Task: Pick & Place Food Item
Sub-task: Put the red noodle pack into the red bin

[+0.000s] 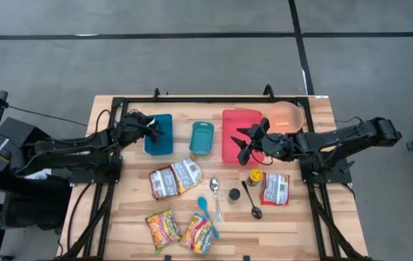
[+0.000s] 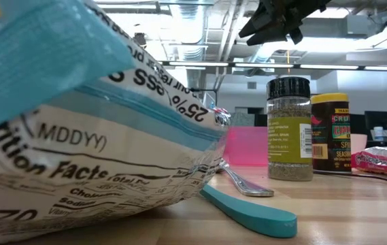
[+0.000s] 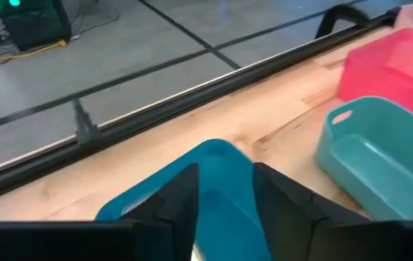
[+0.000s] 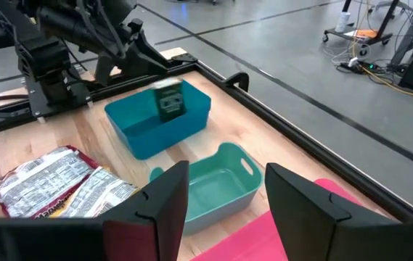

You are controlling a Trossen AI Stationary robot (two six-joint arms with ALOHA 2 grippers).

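Surface: wooden table with a black frame, grey floor around it.
Left gripper: over the blue bin; its fingers are partly open; whether they are closing cannot be told.
Small dark packet: seen upright over the blue bin in the right wrist view, blurred.
Right gripper: above the red bin, fingers spread, grasping nothing.
Teal bin: between blue and red bins.
Snack bags: lying near the table's middle.
Spice jars: upright, beside spoons.
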